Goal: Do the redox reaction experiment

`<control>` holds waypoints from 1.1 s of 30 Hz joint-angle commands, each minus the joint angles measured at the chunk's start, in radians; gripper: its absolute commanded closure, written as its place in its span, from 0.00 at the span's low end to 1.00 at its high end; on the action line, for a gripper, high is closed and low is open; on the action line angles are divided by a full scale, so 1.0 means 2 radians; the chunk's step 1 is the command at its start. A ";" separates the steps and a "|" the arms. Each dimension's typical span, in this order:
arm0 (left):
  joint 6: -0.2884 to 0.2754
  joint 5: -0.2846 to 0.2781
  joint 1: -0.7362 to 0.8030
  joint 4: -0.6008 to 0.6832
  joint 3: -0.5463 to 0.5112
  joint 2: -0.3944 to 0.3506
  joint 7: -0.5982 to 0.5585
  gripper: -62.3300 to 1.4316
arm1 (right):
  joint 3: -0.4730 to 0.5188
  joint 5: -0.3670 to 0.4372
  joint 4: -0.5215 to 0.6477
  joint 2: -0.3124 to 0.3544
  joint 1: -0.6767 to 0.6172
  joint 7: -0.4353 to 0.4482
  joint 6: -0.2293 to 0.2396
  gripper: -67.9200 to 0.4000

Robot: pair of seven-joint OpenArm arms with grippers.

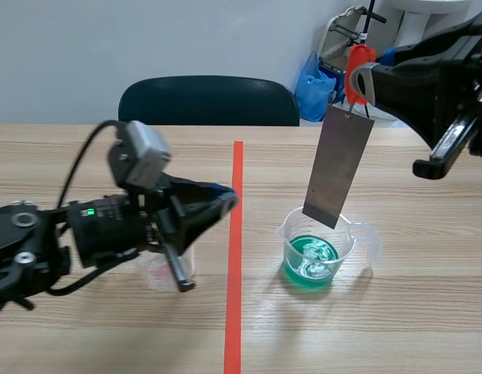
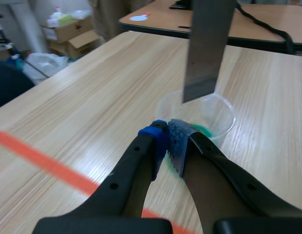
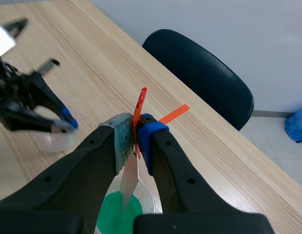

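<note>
A grey metal plate (image 1: 338,167) hangs from a red clip (image 1: 359,70). My right gripper (image 1: 364,76) is shut on that clip, high at the right. The plate's lower edge hovers just above a clear beaker (image 1: 357,238) of green liquid, right of the tape line. From the right wrist, the clip (image 3: 140,105) sits between the pads of that gripper (image 3: 136,136), with the plate (image 3: 129,178) over the beaker (image 3: 146,192). My left gripper (image 1: 225,199) is shut on nothing, above a small clear cup (image 1: 159,273) of pinkish liquid. Ahead of it (image 2: 168,139) are the plate (image 2: 204,48) and beaker (image 2: 224,109).
An orange-red tape line (image 1: 235,257) runs down the table's middle. A dark chair (image 1: 209,101) stands behind the far edge, and a blue bag (image 1: 314,82) lies on the floor beyond. Bare wood lies along the front of the table.
</note>
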 commanded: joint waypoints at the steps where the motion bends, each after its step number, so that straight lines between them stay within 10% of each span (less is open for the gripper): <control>1: -0.001 -0.007 0.024 0.024 -0.029 -0.028 -0.012 0.93 | 0.004 0.006 0.010 0.004 0.005 0.007 -0.002 0.98; 14: -0.005 -0.002 0.407 0.048 -0.302 -0.160 -0.215 0.93 | 0.004 0.006 0.010 0.004 0.005 0.007 -0.002 0.98; 22: 0.000 0.093 0.645 0.022 -0.465 -0.099 -0.381 0.93 | 0.004 0.006 0.010 0.004 0.005 0.007 -0.002 0.99; 33: 0.042 0.241 0.735 -0.052 -0.574 0.003 -0.568 0.92 | 0.004 0.006 0.010 0.004 0.005 0.007 -0.002 0.99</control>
